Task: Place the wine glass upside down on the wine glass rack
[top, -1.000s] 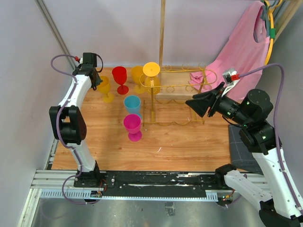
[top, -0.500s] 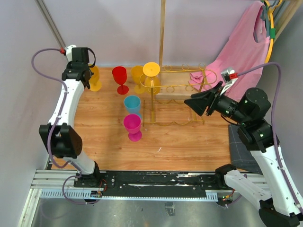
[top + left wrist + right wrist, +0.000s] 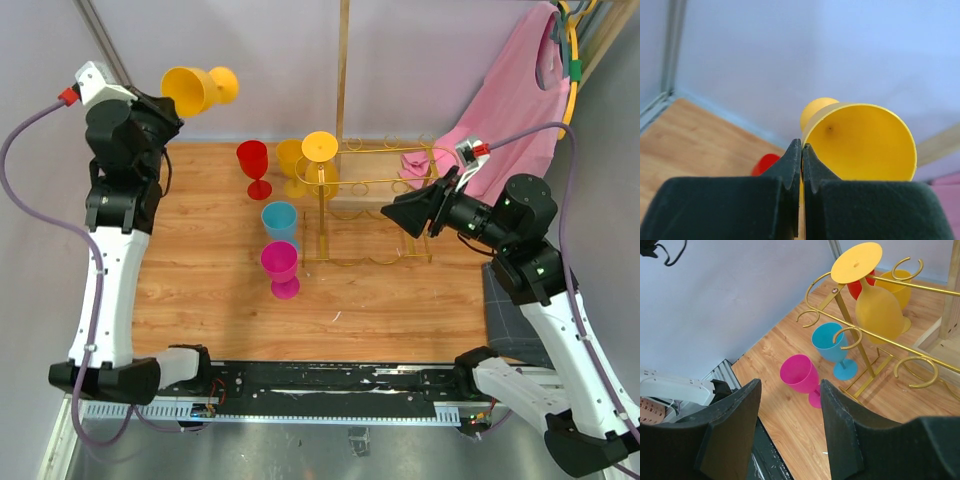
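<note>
My left gripper [image 3: 168, 108] is shut on the rim of a yellow wine glass [image 3: 192, 88] and holds it on its side, high above the table's back left corner. In the left wrist view the jaws [image 3: 802, 148] pinch the glass wall [image 3: 860, 145], with the bowl open toward the camera. The gold wire rack [image 3: 385, 185] stands at the back middle. Another yellow glass [image 3: 320, 152] hangs upside down on its left end, also in the right wrist view [image 3: 875, 305]. My right gripper [image 3: 403, 216] is open and empty beside the rack's right end.
A red glass [image 3: 253, 160], a yellow glass [image 3: 290, 158], a blue glass [image 3: 280, 220] and a pink glass [image 3: 280, 265] stand upright left of the rack. A tall wooden pole [image 3: 343, 70] rises behind it. A pink cloth [image 3: 510, 110] hangs at the back right.
My left arm has lifted the yellow glass off the table at the back left and tipped it onto its side in the air. My right gripper has shifted slightly left.
</note>
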Motion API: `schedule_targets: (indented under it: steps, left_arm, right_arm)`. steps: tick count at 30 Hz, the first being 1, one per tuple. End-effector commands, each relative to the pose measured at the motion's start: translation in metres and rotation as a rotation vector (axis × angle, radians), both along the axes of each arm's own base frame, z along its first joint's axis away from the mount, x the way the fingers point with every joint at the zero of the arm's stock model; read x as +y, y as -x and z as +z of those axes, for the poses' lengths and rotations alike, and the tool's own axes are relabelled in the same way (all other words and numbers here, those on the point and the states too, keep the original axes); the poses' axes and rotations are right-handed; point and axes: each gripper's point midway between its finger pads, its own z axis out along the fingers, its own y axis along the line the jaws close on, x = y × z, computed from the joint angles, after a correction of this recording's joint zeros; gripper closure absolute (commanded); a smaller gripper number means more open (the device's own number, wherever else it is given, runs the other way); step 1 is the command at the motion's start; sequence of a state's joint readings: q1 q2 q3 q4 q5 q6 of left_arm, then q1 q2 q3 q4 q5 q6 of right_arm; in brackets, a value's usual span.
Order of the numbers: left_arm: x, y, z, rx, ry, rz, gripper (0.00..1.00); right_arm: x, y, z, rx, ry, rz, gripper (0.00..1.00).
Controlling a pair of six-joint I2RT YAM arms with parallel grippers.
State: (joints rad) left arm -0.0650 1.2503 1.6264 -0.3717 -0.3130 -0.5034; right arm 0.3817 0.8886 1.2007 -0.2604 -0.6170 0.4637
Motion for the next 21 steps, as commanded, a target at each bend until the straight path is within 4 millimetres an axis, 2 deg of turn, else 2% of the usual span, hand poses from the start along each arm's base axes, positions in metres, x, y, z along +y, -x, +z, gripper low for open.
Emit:
schedule_targets:
  steps: [1,5,8,10,16,21]
  left_arm:
    - [-0.053,0.025,0.061,-0.256,0.110,-0.296,1.00]
    - [-0.090,0.042,0.072,-0.326,0.198,-0.520,1.00]
    - [-0.121,0.054,0.074,-0.350,0.278,-0.727,1.00]
    - [-0.134,0.058,0.073,-0.353,0.326,-0.843,1.00]
    - [-0.154,0.084,0.081,-0.428,0.439,-1.116,1.00]
    - [-0.164,0.093,0.081,-0.422,0.523,-1.277,1.00]
  right_arm:
    - [0.001,0.002,0.021,-0.052,-0.033,0.018,0.48]
    - [0.004,-0.001,0.023,-0.048,-0.038,0.027,0.48]
    - [0.004,-0.003,0.028,-0.062,-0.035,0.030,0.48]
    - [0.005,-0.005,0.031,-0.074,-0.031,0.029,0.48]
    - [0.013,-0.011,0.041,-0.106,-0.025,0.078,0.46]
    - [0.018,-0.014,0.068,-0.159,-0.084,0.158,0.43]
